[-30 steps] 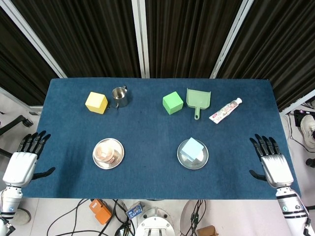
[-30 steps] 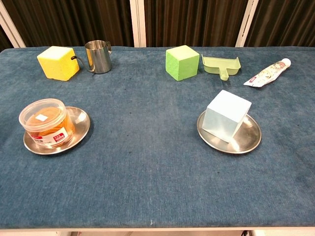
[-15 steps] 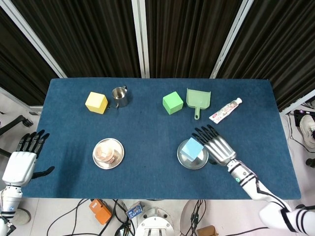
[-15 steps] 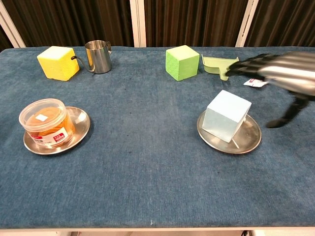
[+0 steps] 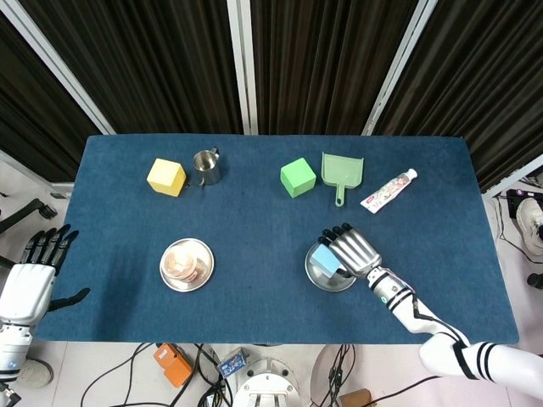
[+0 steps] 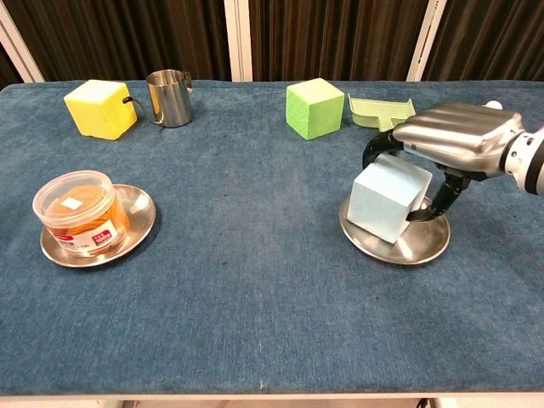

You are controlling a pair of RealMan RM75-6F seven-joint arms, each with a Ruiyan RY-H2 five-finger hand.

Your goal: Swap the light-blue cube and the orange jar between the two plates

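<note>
Currently the right hand (image 6: pixel 450 140) is positioned over the light-blue cube (image 6: pixel 387 197), with its fingers curled down along the far side of the cube and its thumb against the near right face; the hand is clamped on the cube. The cube sits tilted on the right plate (image 6: pixel 387 248), and from these views it cannot be told whether it is lifted clear of the plate surface. In the head view the same hand (image 5: pixel 349 248) covers the right part of the cube (image 5: pixel 322 258), and the plate rim (image 5: pixel 314 275) shows to the left and below. The orange jar (image 6: pixel 78 214) stands upright on the left plate (image 6: pixel 140 214), lid on, well apart from the right plate. The left hand (image 5: pixel 32 277) is off the counter's left edge, holding nothing, with its fingers extended and apart. On the blue counter (image 6: pixel 255 255), along the far side, stand a yellow cube (image 6: pixel 99 108), a steel pitcher (image 6: pixel 169 98) just beside it, a green cube (image 6: pixel 314 107), and a green dustpan (image 6: pixel 380 112) near the green cube. A toothpaste tube (image 5: pixel 388 189) lies near the far right corner in the head view; in the chest view it is mostly hidden behind the right hand.
</note>
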